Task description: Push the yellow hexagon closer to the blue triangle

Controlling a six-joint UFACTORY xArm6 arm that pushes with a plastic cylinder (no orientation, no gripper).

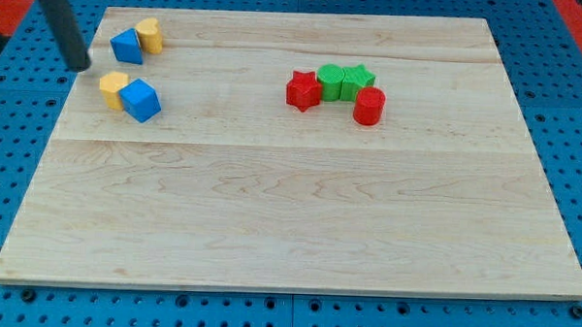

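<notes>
A yellow block that looks like the hexagon (113,88) sits near the board's left edge, touching a blue cube (140,100) on its right. Above them, a blue block that looks like the triangle (126,46) touches a second yellow block (150,34), whose shape I cannot make out. My tip (80,67) is at the board's left edge, just left of and slightly above the yellow hexagon, and below-left of the blue triangle. It touches neither block.
Right of the board's centre, near the top, is a cluster: a red star-like block (303,90), a green cylinder (331,82), a green star (357,80) and a red cylinder-like block (369,106). The wooden board (289,222) lies on a blue perforated surface.
</notes>
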